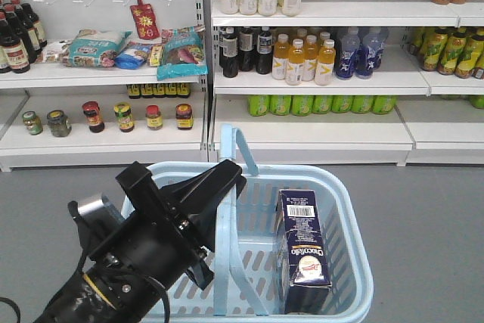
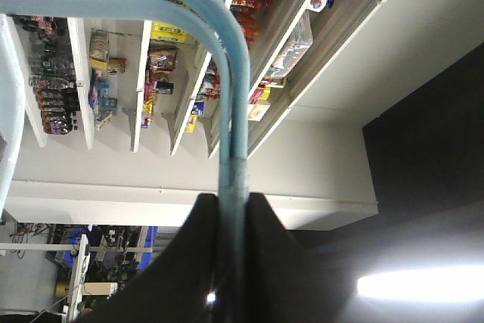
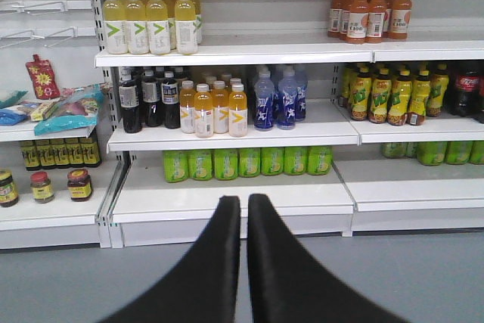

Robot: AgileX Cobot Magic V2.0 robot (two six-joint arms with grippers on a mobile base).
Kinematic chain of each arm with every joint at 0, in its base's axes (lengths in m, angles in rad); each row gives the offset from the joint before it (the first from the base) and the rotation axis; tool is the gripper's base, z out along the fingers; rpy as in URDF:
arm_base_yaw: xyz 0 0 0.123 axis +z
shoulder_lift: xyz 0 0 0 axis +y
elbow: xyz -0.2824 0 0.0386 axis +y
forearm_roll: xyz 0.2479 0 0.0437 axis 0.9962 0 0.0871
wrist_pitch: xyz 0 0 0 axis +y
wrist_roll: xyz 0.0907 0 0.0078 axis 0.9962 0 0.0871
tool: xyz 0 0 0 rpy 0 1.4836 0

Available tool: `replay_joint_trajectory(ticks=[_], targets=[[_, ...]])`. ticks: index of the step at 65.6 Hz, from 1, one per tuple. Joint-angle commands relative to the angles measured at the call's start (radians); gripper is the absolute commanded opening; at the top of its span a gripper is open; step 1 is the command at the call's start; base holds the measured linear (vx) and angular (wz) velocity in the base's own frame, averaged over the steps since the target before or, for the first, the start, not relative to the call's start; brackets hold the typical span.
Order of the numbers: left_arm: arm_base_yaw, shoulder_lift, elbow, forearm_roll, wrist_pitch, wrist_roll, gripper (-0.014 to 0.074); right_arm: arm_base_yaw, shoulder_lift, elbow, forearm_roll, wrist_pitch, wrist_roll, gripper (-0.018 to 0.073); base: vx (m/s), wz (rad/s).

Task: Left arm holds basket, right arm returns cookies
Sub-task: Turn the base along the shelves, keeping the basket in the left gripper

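Fingers (image 2: 283, 262) of the left gripper (image 2: 231, 203) are clenched on both swing handles (image 2: 240, 111) of the basket (image 1: 355, 213). Inside the basket, along its right wall, lies the cookies box (image 1: 302, 251), barcode up. Right gripper (image 3: 243, 208) fingers are pressed together, empty.

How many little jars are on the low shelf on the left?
6 jars, all along the bottom-left shelf: two near its left end, four in a row further right. Others may hide behind them.
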Motion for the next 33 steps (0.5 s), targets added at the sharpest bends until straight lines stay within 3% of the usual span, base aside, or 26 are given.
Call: replay_joint_trajectory(ticks=[1,33], targets=[[-0.007,-0.037,-0.029,0.023,-0.279,-0.005,-0.0003,-0.001,-0.013,0.018,-0.003,-0.071,-0.006,-0.0009,0.51,-0.03],[-0.007,-0.037,-0.029,0.023,-0.279,-0.005,-0.0003,-0.001,-0.013,0.018,-0.003,-0.071,-0.006,-0.0009,0.48,0.00]])
